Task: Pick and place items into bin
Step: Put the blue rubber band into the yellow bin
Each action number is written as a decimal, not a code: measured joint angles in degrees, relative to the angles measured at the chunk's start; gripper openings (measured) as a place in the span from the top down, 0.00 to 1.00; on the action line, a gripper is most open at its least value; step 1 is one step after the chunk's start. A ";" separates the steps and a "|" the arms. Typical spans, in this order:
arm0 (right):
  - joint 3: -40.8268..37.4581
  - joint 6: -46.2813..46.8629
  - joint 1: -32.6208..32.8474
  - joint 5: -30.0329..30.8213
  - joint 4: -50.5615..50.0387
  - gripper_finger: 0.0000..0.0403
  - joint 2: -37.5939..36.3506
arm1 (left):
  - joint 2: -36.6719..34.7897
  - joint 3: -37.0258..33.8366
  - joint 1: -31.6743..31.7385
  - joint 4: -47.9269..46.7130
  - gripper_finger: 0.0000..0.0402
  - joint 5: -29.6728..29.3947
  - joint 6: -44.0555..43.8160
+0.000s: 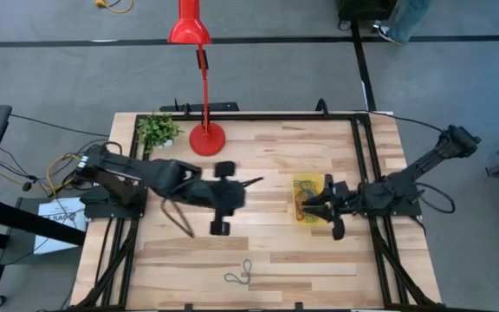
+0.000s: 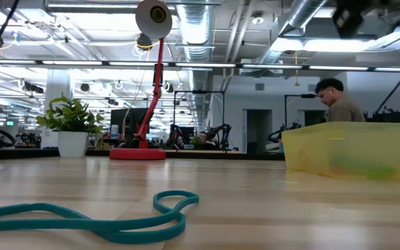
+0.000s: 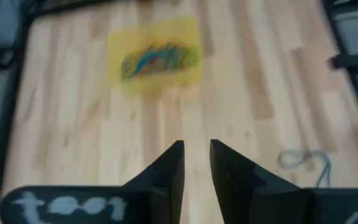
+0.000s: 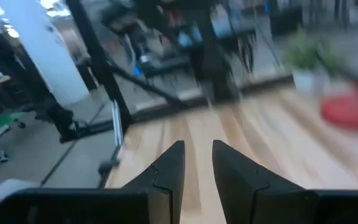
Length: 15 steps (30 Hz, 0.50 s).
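The yellow bin holds tangled coloured loops; one teal loop lies alone near the table's front edge. Both the left gripper and the right gripper have fingers slightly apart, empty.

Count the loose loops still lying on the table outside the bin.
1: a teal loop on the table's near edge, toward the middle, well clear of the yellow bin. The arms may hide others.

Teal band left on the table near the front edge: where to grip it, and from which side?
Grip the band at its narrow waist, where the strands run close together between the loops, and come straight down from above. It lies flat on bare table, so side approaches offer nothing to catch. The left gripper looks nearer; its fingers are slightly apart.
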 joint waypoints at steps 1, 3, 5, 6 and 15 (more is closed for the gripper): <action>0.04 -3.15 0.00 -0.03 5.03 0.81 2.48 | -0.88 -0.15 -0.92 -2.00 0.83 -2.04 -2.18; 0.04 -9.06 0.00 -0.07 14.70 0.81 8.19 | -2.93 -1.83 -2.90 -3.59 0.83 -7.15 -5.29; 0.04 -14.07 -0.23 -0.07 23.28 0.81 14.16 | -5.29 -4.76 -5.16 -4.75 0.83 -11.68 -7.90; 0.04 -15.69 -0.44 -0.07 27.28 0.81 17.02 | -6.55 -6.52 -6.28 -4.54 0.83 -13.34 -9.21; 2.37 -12.59 -4.46 -1.68 47.13 0.81 38.45 | -18.08 -31.78 -16.63 -2.01 0.83 -26.97 -30.72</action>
